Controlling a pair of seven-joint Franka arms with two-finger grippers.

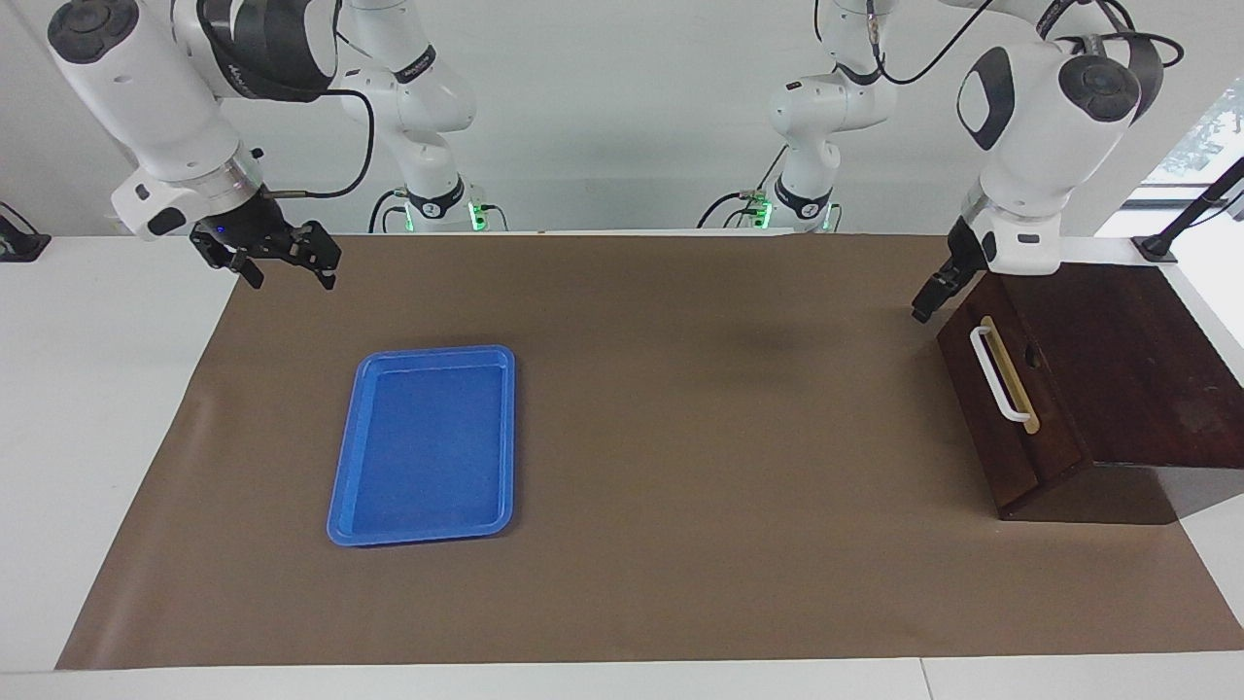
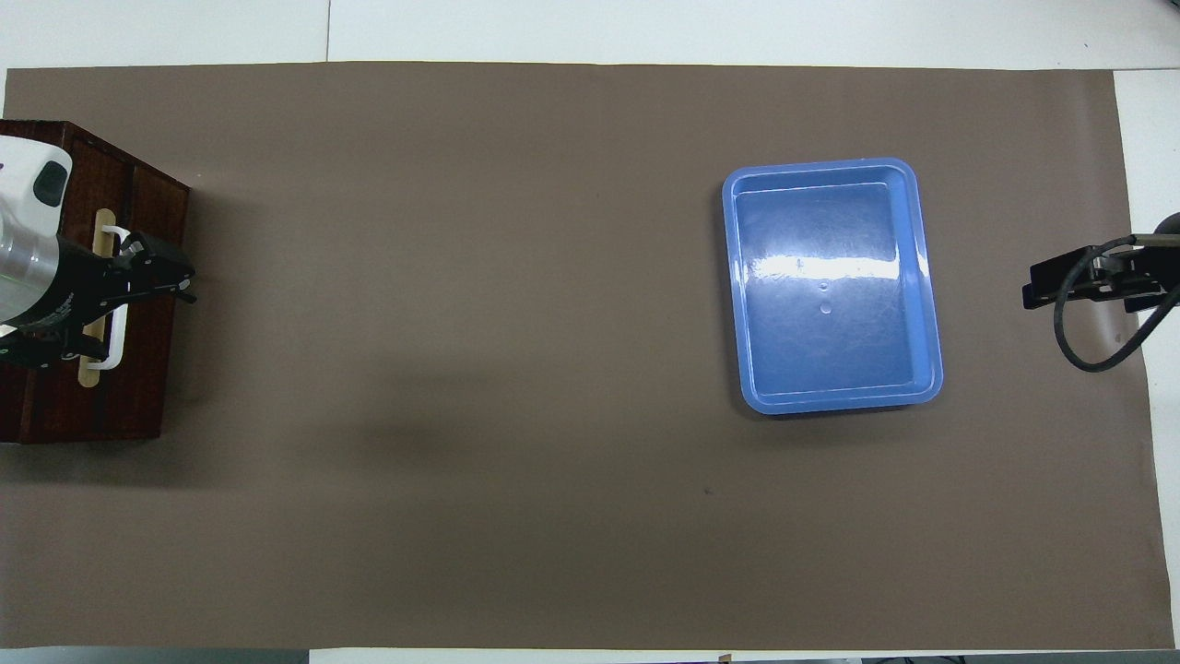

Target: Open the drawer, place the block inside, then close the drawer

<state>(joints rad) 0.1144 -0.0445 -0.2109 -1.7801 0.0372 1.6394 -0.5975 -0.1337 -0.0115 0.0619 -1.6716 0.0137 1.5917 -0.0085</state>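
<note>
The drawer [image 1: 1045, 433] is shut in its dark wooden box [image 1: 1137, 369] at the left arm's end of the table. Its white bar handle [image 1: 998, 374] faces the middle of the mat. The drawer [image 2: 147, 360] and handle [image 2: 115, 339] also show in the overhead view. My left gripper [image 1: 923, 303] hangs in front of the drawer, by the end of the handle nearer to the robots, and does not visibly touch it; from overhead [image 2: 184, 284] it covers part of the handle. My right gripper [image 1: 287, 270] is open and empty, raised over the mat's edge at the right arm's end [image 2: 1037, 295]. The yellow block is out of view.
A flat blue tray [image 1: 418, 538] lies empty on the brown mat toward the right arm's end, also in the overhead view [image 2: 820, 169]. The brown mat [image 1: 700, 437] covers most of the white table.
</note>
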